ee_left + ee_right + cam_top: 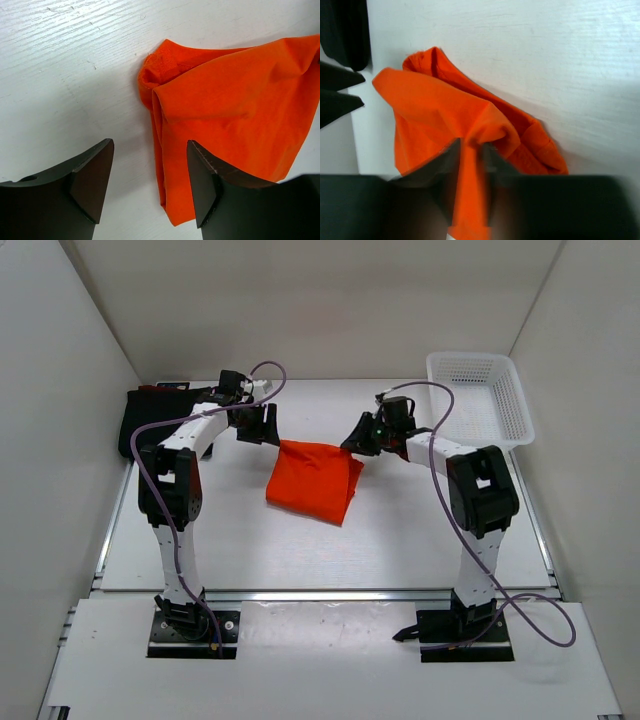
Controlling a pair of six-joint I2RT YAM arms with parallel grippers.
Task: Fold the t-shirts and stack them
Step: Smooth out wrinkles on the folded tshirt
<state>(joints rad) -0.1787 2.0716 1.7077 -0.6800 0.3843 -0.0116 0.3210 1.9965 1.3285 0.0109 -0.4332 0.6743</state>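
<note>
Top external view: orange t-shirt (313,480) lies on tabletop (420,530) centre between the hands; right hand (351,447) clenched on its far right corner; left hand (264,435) released, far left corner just to its right, ungrasped.

No text, label, brand, number or sign can be read in any view; the orange t-shirt (313,483), the white basket (470,358) and the worktop (400,540) show only plain, unmarked surfaces.
</note>
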